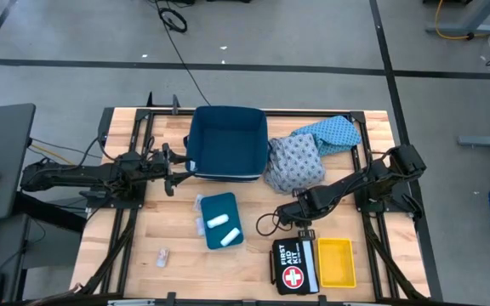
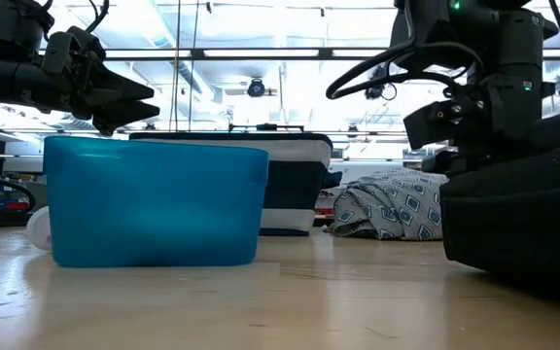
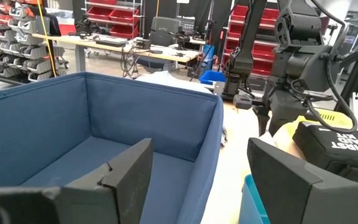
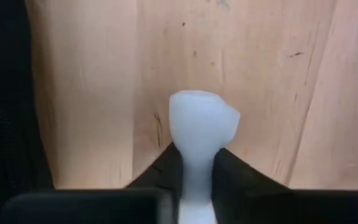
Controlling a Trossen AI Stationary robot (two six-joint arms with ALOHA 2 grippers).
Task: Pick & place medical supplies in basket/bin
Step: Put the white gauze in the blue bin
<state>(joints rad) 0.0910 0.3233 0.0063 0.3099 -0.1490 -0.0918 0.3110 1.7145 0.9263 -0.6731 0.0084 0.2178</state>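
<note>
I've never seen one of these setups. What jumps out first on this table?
The dark blue fabric basket at the table's back edge, with the left gripper open beside it. Right of it lie patterned blue cloths. Nearer the front, the right gripper pinches a small white roll above the wood.

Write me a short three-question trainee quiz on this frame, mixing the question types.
1. True or false: the right hand is pinched on a small white roll.
2. Multiple choice: where is the left hand? A) beside the dark blue bin, open and empty; B) over the first aid kit; C) gripping the patterned cloths.
3. Fill in: two more white rolls lie in the small ______ tray.

Key: 1 true; 2 A; 3 teal.
</note>
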